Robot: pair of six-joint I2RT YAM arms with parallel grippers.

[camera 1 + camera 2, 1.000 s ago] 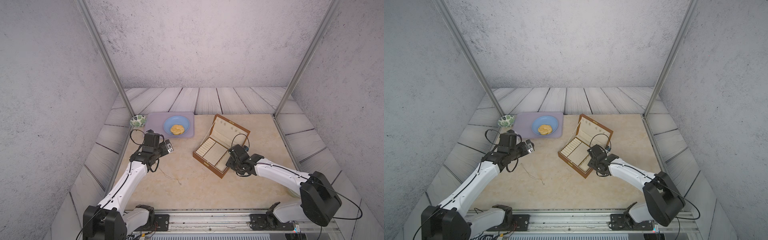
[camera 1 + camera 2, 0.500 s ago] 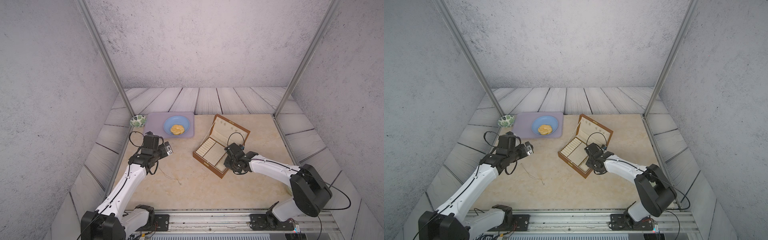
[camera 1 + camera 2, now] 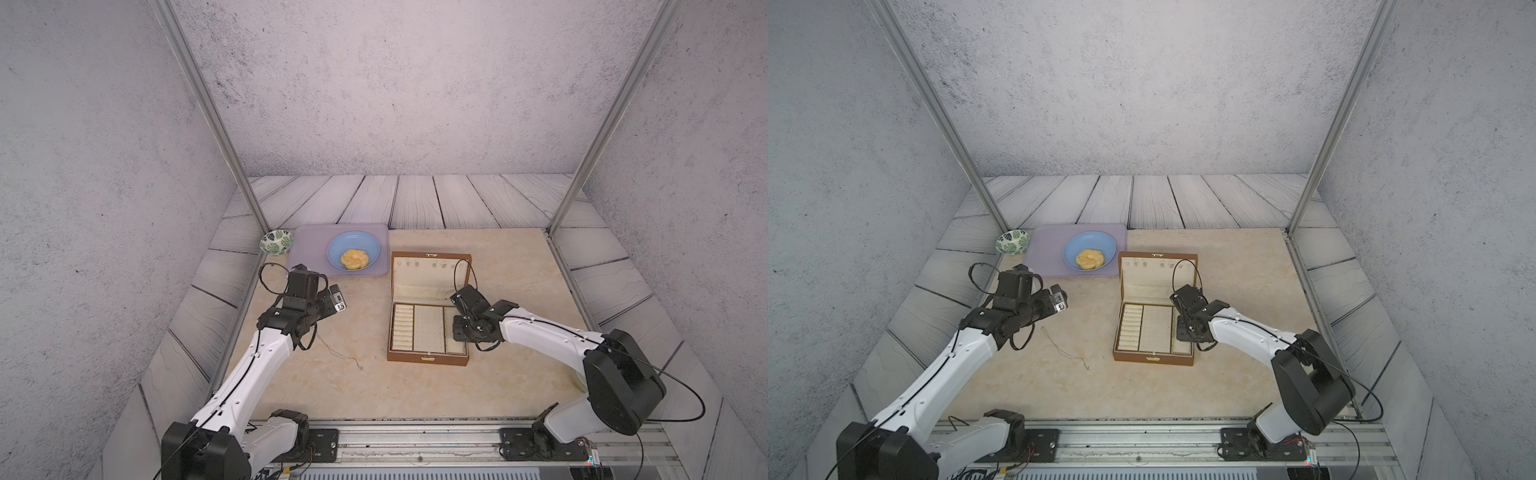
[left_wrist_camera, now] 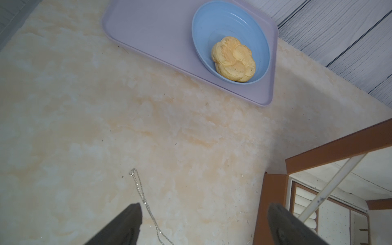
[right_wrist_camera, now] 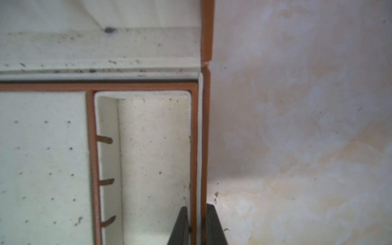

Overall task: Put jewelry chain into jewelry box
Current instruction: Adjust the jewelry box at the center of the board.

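Observation:
The jewelry box (image 3: 428, 358) (image 3: 1152, 358) lies open mid-table, square to the table's front edge, its lid (image 3: 432, 272) tipped back. My right gripper (image 5: 197, 209) (image 3: 461, 334) is shut on the box's right-hand wall, one finger inside the cream side compartment (image 5: 152, 148) and one outside. The jewelry chain (image 3: 340, 353) (image 3: 1065, 351) (image 4: 141, 193) lies loose on the table, left of the box. My left gripper (image 4: 203, 214) hovers open over the chain's far end. The strand runs beside one of its fingers (image 4: 127, 224), touching neither. Its wrist (image 3: 309, 305) hides the fingers in both top views.
A lilac tray (image 3: 311, 245) (image 4: 159, 31) sits at the back left, carrying a blue plate (image 3: 363, 241) (image 4: 233, 25) with a yellow pastry (image 3: 354, 259) (image 4: 233, 59). A green-patterned bowl (image 3: 276, 242) stands left of the tray. Metal frame posts (image 3: 249, 199) rise at the back corners.
The box has swung from a diagonal to square with the table edge. My right gripper has closed on its right wall. The left arm has barely shifted.

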